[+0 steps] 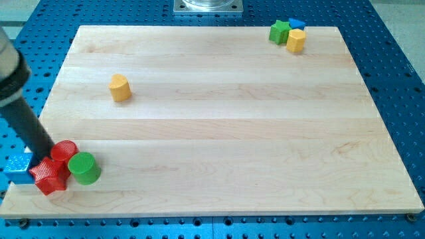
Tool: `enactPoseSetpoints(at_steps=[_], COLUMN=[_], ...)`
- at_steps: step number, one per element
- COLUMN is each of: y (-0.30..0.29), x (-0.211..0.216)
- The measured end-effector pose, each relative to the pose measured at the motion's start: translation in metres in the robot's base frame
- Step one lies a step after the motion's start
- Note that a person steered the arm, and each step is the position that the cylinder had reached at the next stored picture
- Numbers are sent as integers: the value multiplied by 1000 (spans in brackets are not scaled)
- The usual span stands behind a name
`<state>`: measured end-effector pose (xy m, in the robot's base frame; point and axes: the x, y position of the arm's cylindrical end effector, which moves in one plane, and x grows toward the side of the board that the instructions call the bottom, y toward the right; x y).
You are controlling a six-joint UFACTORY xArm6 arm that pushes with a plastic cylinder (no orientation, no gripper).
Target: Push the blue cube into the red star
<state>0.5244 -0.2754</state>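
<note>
The blue cube (18,164) sits at the board's left edge near the view's bottom left, touching the left side of the red star (48,175). My tip (46,158) is just above the red star, between the blue cube and the red cylinder (64,151), right of the cube. The rod rises up and to the left from there. A green cylinder (84,167) touches the star's right side.
A yellow heart-shaped block (119,87) stands in the upper left of the wooden board (219,119). A green star (279,31), a second blue block (297,23) and a yellow block (295,40) cluster at the top right corner.
</note>
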Motion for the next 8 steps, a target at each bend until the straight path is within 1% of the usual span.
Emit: enactPoseSetpoints(at_steps=[1, 2, 3, 6, 8], y=[-29, -30, -29, -29, -29], x=[-14, -10, 37, 50, 80])
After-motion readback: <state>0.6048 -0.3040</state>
